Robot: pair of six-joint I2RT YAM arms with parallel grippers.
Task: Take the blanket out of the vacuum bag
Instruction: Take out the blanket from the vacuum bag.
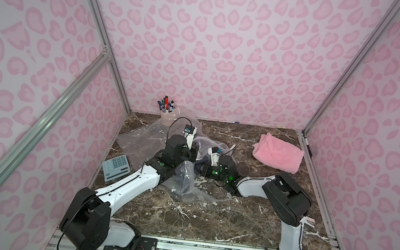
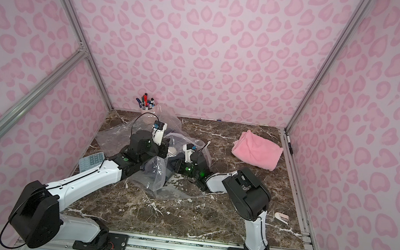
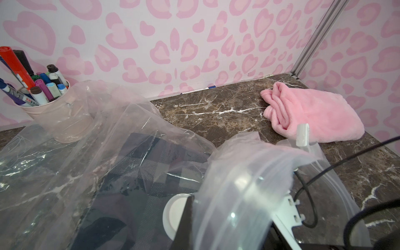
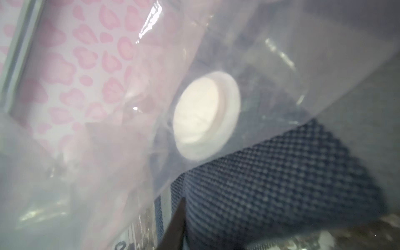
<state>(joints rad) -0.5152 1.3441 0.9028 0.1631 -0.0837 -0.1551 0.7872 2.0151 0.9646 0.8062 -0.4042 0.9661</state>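
Pink walls printed with heart-shaped spots close round a dark brown marbled surface (image 1: 220, 220) framed in aluminium rails. Crumpled across the middle of the frame in both top views lies the vacuum bag (image 1: 139, 137), clear and crinkly. It spreads from the centre toward the upper left, where its film leans against a cup of markers (image 1: 167, 117). Inside it, under the plastic, sits the blanket (image 3: 151, 155), a dark fabric in navy and grey checks. The right wrist view shows its woven grid (image 4: 281, 177) close up.

The bag's round white valve (image 4: 205, 116) sits on one face of the film, just beside the right pincer. The left pincer is closed tight, and a fold of film rises out of it, so it appears to have the plastic nipped. The right pincer (image 1: 201, 168) reaches in from the right of the frame and is buried among the folds at the bag's centre. Only one dark finger (image 4: 176, 218) shows, next to the blanket. It stands slightly open, but whether it holds anything cannot be told.

A white slider (image 3: 303, 134) sits on the bag's zip edge. A folded pink fleece cloth (image 1: 279, 152) lies in the upper right of the surface, well apart from the bag. A pale blue calculator (image 1: 116, 167) lies at the left edge beside the left arm, and a small white clip (image 2: 282, 217) lies near the right arm at the lower right.
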